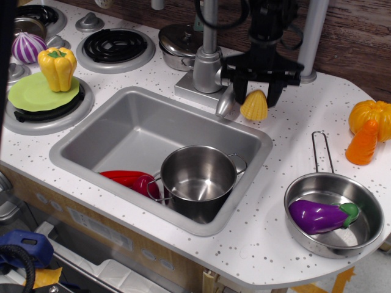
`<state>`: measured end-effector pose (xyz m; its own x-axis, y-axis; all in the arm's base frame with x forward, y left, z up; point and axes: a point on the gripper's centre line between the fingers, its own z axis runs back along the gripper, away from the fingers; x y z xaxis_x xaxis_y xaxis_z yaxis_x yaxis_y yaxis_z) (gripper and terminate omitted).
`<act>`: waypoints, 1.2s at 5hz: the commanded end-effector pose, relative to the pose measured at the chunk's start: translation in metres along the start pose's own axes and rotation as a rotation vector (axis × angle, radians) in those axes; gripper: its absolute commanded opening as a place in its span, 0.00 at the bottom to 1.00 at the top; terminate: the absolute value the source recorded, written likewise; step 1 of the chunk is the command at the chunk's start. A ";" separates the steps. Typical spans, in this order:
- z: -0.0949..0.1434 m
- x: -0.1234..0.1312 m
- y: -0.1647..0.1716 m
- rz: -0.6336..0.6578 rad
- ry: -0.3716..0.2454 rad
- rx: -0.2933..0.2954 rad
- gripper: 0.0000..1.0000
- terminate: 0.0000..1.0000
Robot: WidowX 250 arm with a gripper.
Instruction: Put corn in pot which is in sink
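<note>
The small yellow corn (253, 106) hangs tilted between the two black fingers of my gripper (256, 96), just off the white counter behind the sink's far right corner. The gripper is shut on the corn. The shiny steel pot (198, 178) stands upright and empty in the front right part of the grey sink (119, 131), nearer the camera and to the left of the gripper. The pot's two wire loop handles show.
A silver faucet (211, 66) stands just left of the gripper. A red toy (127, 178) lies in the sink beside the pot. A long-handled pan (360, 235) with a purple eggplant (321, 215) sits front right. An orange cone (362, 143), a yellow pepper (57, 67) and a lidded pot (177, 46) stand around.
</note>
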<state>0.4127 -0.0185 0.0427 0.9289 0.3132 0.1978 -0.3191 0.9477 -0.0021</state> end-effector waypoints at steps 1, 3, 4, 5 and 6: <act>0.041 0.007 0.005 0.037 -0.085 -0.024 0.00 0.00; 0.045 -0.021 0.027 0.101 -0.076 -0.016 0.00 0.00; 0.041 -0.033 0.043 0.123 -0.077 -0.029 0.00 0.00; 0.037 -0.044 0.052 0.157 -0.031 -0.047 0.00 0.00; 0.043 -0.058 0.054 0.195 -0.004 -0.025 0.00 0.00</act>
<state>0.3252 0.0101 0.0563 0.8532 0.5069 0.1225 -0.5070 0.8613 -0.0331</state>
